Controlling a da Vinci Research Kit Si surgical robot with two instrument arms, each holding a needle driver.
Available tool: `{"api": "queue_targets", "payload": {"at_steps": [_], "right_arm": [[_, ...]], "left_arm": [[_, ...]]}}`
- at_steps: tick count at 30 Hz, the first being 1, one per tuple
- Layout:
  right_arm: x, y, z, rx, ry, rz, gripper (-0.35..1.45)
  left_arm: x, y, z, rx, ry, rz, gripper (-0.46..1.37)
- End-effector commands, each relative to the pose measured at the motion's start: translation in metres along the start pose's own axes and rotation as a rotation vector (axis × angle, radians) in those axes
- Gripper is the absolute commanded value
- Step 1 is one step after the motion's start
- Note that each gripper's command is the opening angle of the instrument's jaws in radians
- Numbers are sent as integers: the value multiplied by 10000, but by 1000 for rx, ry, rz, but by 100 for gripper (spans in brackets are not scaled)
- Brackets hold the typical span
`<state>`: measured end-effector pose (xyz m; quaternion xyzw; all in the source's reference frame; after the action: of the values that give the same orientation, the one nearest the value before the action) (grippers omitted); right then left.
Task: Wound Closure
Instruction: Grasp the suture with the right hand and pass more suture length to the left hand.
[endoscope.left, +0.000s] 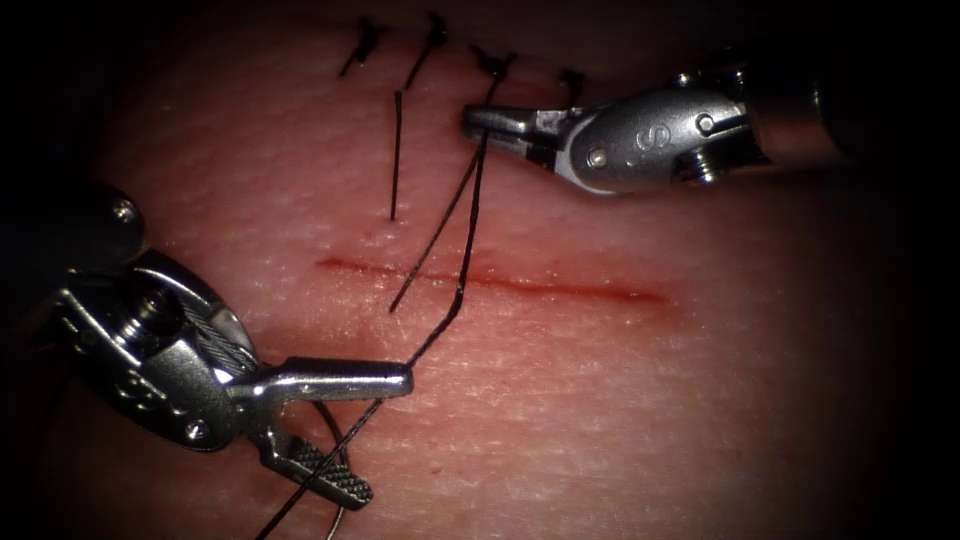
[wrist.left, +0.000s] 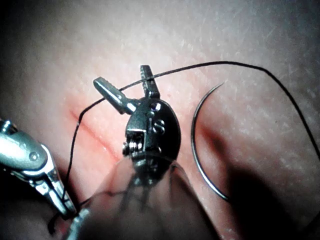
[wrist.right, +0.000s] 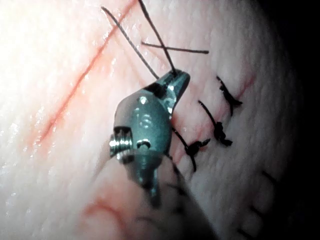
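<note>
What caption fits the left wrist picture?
Left hand open around the thread, curved needle lying free on the tissue.

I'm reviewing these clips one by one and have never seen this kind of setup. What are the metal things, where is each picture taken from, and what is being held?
The metal pieces are two small jawed tools on a surgical practice robot, working on pork belly, the tissue.

The endoscope view looks down from above. The other two views ride on each arm, looking along its shaft.

The right tool has its jaws shut on the black thread, next to a row of finished stitches.

The left tool has open jaws and holds nothing; the thread runs between them.

The curved needle lies free on the tissue, held by neither tool. A shallow red cut crosses the middle.
</note>
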<state>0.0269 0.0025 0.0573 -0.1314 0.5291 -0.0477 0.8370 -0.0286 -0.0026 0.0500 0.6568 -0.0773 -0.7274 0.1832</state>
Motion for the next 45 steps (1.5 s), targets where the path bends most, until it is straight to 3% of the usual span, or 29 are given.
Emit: {"api": "queue_targets", "payload": {"at_steps": [1,4,9,16,28,33,39,41,42,43,45], "right_arm": [[0,0,0,-1,0,0,-35],[0,0,0,-1,0,6,-35],[0,0,0,-1,0,12,-35],[3,-2,-1,2,4,30,-35],[14,-14,-26,81,28,105,-35],[24,-24,-45,100,45,156,-35],[40,-42,-50,121,71,180,-35],[48,-50,-51,131,84,184,-1],[51,-53,-51,135,89,189,29],[61,-63,-56,145,100,196,100],[64,-68,-59,153,102,212,112]], "left_arm": [[0,0,1,-16,10,24,10],[0,-1,1,-37,22,74,-35],[-1,-4,-3,-101,-19,124,-35],[-8,-10,-21,-75,-62,131,-35],[-9,-36,-63,43,-119,125,-35],[1,-39,-93,103,-138,124,-35],[12,-50,-130,168,-184,123,-35],[12,-54,-140,198,-197,113,-35],[12,-54,-143,203,-206,110,-35],[9,-51,-149,221,-232,109,-35],[7,-48,-150,227,-243,110,-35]]}}
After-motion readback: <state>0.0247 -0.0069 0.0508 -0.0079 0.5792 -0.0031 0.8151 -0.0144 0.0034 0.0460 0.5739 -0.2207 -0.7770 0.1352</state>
